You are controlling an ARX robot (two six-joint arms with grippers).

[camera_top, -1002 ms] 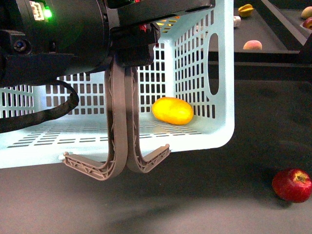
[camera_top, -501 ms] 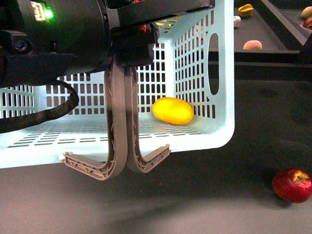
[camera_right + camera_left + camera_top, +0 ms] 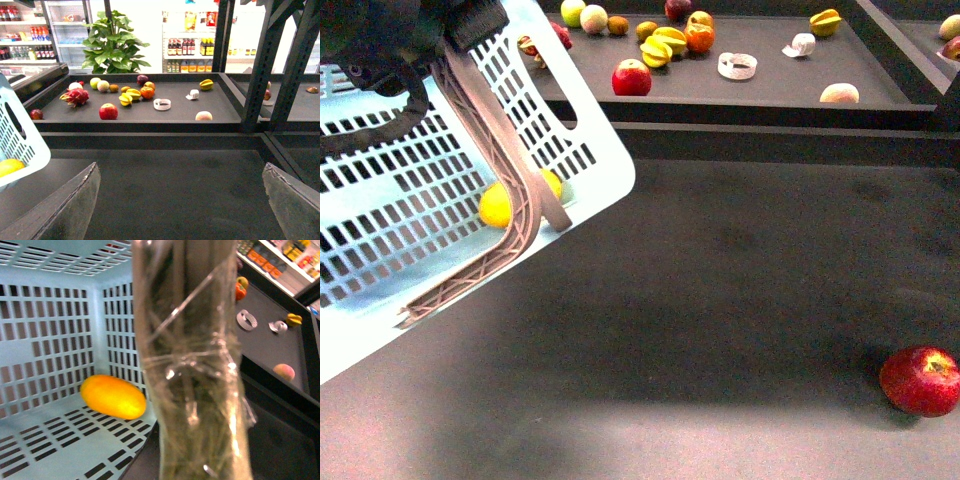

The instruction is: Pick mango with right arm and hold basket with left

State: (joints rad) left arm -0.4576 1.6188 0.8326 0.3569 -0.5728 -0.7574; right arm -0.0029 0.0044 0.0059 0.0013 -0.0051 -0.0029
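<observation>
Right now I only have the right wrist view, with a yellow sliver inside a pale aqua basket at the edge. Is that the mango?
Observer: Yes. The left wrist view shows the whole smooth oval yellow-orange mango lying on the slotted floor of the pale aqua plastic basket, near a corner.
Operator: Is the basket level?
Observer: No. The front view shows it steeply tilted, hanging from the robot's grey-brown ribbed gripper fingers.
Operator: Anything loose nearby?
Observer: A round red apple lies on the dark table to the robot's right.

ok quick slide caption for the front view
Tilted aqua basket holding the mango, red apple alone on the dark table.
</observation>
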